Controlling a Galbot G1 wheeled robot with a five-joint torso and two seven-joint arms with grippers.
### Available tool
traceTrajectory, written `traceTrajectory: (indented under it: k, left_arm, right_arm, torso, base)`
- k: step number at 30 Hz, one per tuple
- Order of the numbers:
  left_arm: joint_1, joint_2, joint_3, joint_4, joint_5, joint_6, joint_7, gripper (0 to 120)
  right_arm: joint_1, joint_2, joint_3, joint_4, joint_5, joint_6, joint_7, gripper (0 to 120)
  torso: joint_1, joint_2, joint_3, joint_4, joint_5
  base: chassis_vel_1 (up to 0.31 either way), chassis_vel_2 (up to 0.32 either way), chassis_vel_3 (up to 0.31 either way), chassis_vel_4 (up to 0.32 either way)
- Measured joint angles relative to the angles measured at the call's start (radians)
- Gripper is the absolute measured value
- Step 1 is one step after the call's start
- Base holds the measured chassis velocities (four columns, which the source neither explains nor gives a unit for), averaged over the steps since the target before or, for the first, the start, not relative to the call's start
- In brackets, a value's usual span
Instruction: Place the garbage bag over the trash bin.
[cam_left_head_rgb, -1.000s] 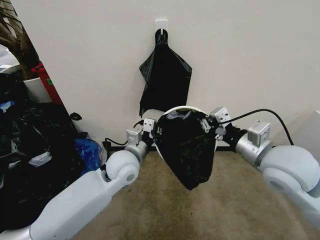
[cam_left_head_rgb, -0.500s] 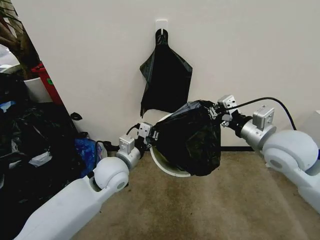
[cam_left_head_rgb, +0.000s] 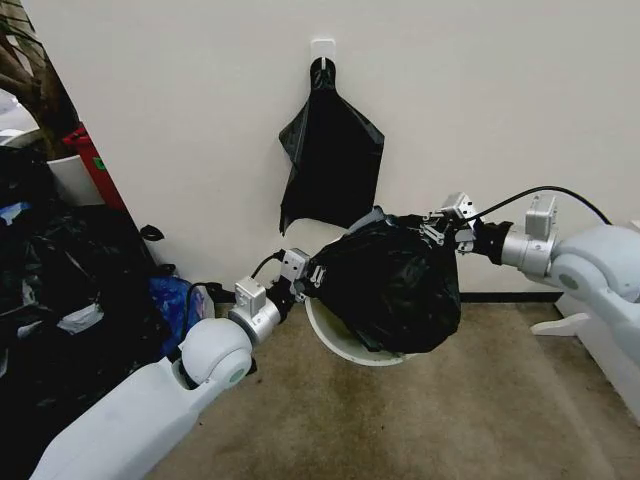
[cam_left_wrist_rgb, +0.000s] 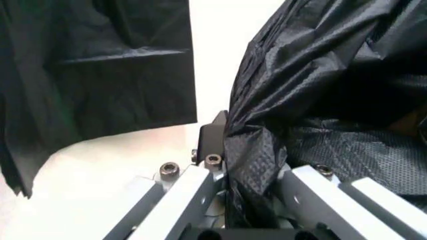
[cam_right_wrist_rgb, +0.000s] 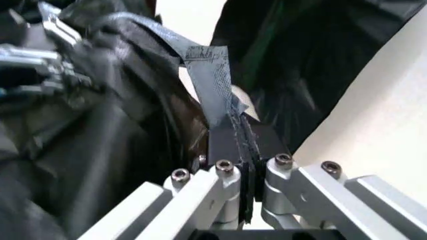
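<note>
The garbage bag, glossy black plastic, is stretched between both grippers and bulges over the upper part of the trash bin. Only the lower arc of the trash bin's white rim shows beneath it, near the wall. My left gripper is shut on the bag's left edge, and the left wrist view shows crinkled garbage bag pinched between the left gripper's fingers. My right gripper holds the upper right edge. In the right wrist view the right gripper is clamped on a thin fold of the garbage bag.
A flat black bag hangs from a white hook on the wall just behind the bin. A heap of black sacks, a blue bag and a red container crowd the left. Bare carpet lies in front.
The bag went from hanging limp in front of the bin to spread wide over it. My right gripper moved right and slightly down; my left gripper rose slightly.
</note>
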Motion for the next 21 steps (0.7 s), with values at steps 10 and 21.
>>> traceTrajectory:
  k: [10, 21]
  left_arm:
    - [0.011, 0.002, -0.005, -0.002, 0.008, -0.035, 0.038, 1]
    - [0.022, -0.002, -0.013, -0.003, -0.014, -0.063, 0.055, 1]
  right_arm:
    - [0.032, 0.032, -0.061, -0.068, -0.061, 0.043, -0.036, 0]
    - [0.075, 0.071, -0.109, -0.171, -0.145, 0.141, -0.095, 0]
  torso:
    - [0.0, 0.0, 0.0, 0.0, -0.0001]
    - [0.0, 0.0, 0.0, 0.0001, -0.0001]
  base:
    - [0.0, 0.0, 0.0, 0.0]
    - [0.0, 0.0, 0.0, 0.0]
